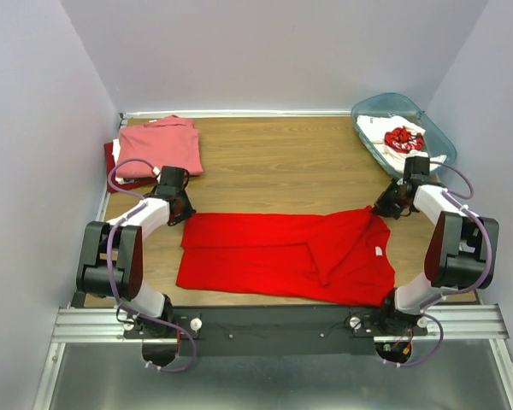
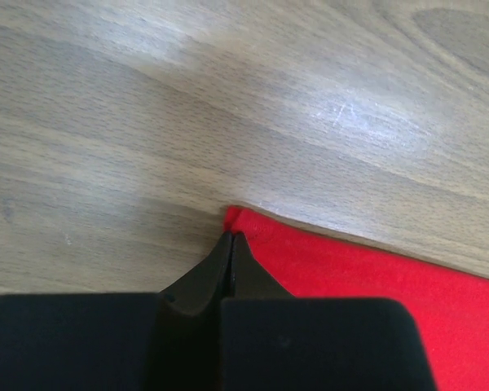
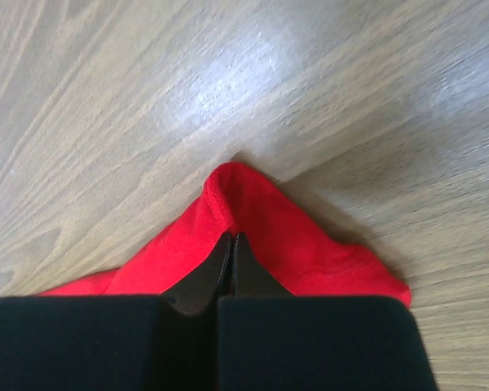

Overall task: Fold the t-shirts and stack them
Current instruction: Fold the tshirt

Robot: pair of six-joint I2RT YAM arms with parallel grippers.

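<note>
A bright red t-shirt with a small white neck label lies spread across the near middle of the table. My left gripper is shut on its far left corner; the left wrist view shows the closed tips pinching the cloth corner. My right gripper is shut on the far right corner, where the red cloth bunches up around the closed tips. A folded salmon-pink shirt lies on a darker red one at the back left. A white shirt with red print lies in the bin.
The translucent teal plastic bin stands at the back right corner. Walls close in the table at the left, back and right. Bare wood lies between the pink stack and the bin.
</note>
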